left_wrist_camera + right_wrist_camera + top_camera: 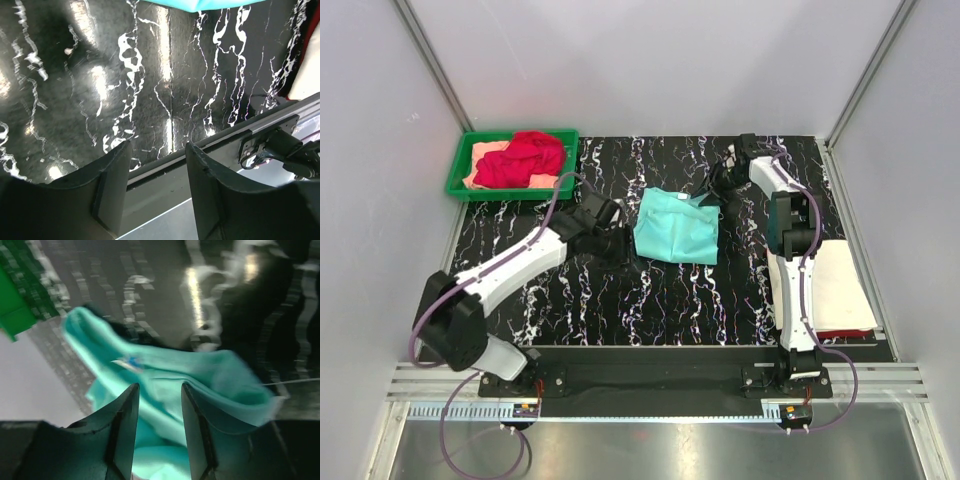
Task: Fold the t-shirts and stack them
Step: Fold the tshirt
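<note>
Mint-teal t-shirt mid-table, left claw and right claw both released.

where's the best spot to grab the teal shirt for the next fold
I'd pinch the mint-teal shirt at its near-left corner, coming from the left with the left gripper: the shirt lies roughly flat, and that thin free edge sits nearest those open jaws.
</note>
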